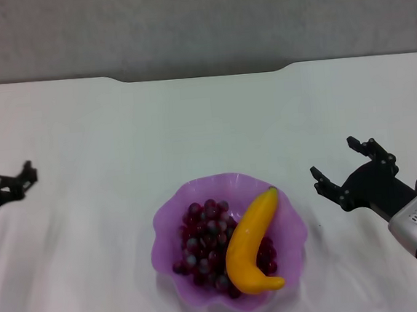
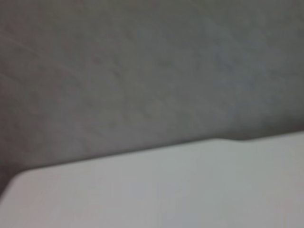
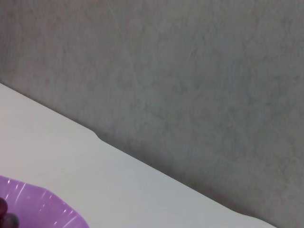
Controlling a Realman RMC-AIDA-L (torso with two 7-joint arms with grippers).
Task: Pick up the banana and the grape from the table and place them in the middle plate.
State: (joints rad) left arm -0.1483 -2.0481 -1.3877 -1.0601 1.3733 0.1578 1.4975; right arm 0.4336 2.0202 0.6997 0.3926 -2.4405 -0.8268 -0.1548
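Both fruits already lie in the plate [image 1: 164, 236]: the grape [image 1: 205, 244] fills its left and middle, and the banana [image 1: 251, 243] rests slantwise across the bunch, green tip toward the far rim. Judged from this, the task looks done.

The right gripper [image 1: 344, 164] hangs above the table [image 1: 205, 120] to the right of the plate, well apart from it, fingers spread and holding nothing. The left gripper [image 1: 22, 178] sits at the far left edge of the head view; its fingers seem parted, though too little shows to be sure.

The banana looks glossy and stiff, probably light and a bit slippery; its mid-body, across the narrow width, is likely the best hold. The bunch is loose and lumpy, so it should be pinched across its thick middle.
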